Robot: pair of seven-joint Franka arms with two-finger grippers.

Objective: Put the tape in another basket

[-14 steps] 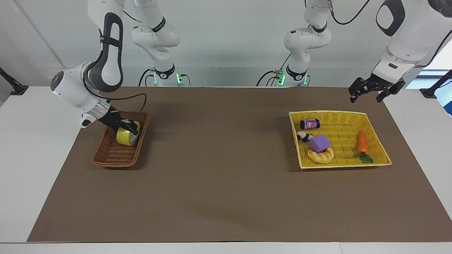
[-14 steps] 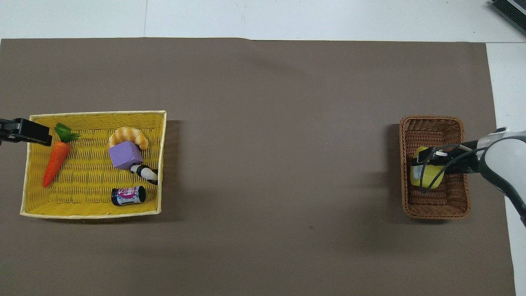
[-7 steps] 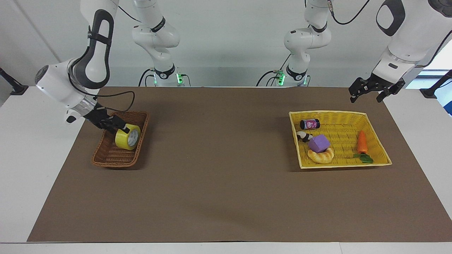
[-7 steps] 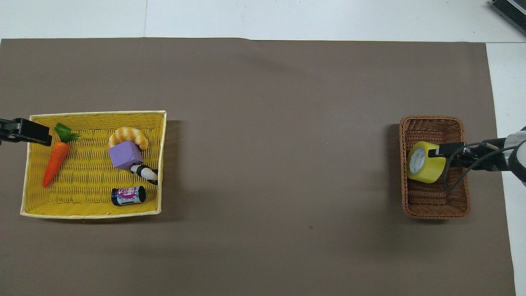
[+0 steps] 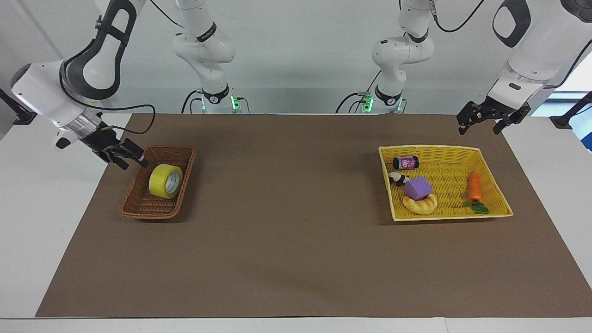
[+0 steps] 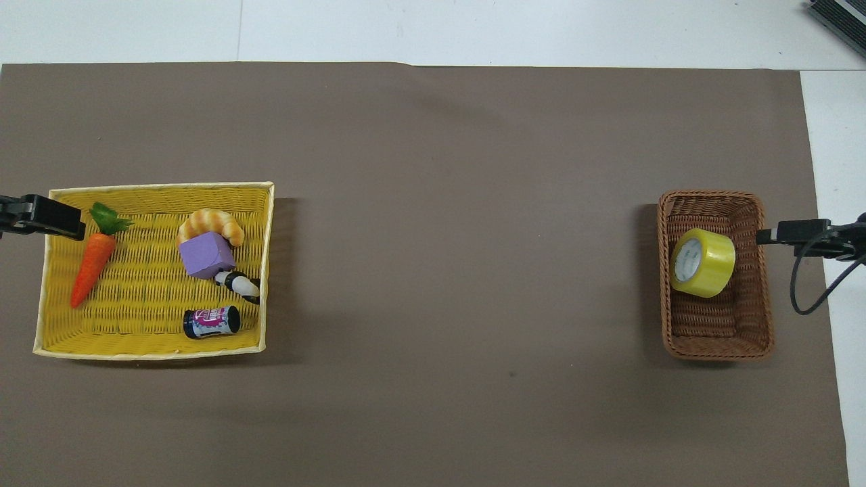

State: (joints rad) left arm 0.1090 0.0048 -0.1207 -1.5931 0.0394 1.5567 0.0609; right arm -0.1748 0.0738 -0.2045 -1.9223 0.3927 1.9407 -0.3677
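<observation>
The yellow tape (image 5: pixel 165 181) lies free in the dark-brown wicker basket (image 5: pixel 138 213) at the right arm's end of the table, tilted on its edge with its white core showing. It also shows in the overhead view (image 6: pixel 703 262), inside the basket (image 6: pixel 717 352). My right gripper (image 5: pixel 134 162) is open and empty, just outside the basket's outer rim, apart from the tape; in the overhead view its tip (image 6: pixel 768 233) sits beside the rim. My left gripper (image 5: pixel 478 127) is open and empty, and waits raised by the yellow basket's outer corner.
The wide yellow basket (image 5: pixel 490 215) at the left arm's end holds a carrot (image 5: pixel 474 186), a purple block (image 5: pixel 417 187), a croissant toy (image 5: pixel 420 205), a small can (image 5: pixel 405 162) and a small black-and-white toy (image 5: pixel 397 177). Brown mat lies between the baskets.
My right gripper let go of the tape and drew back out of the brown basket toward the table's end. The tape stayed in the basket. The left arm has not moved.
</observation>
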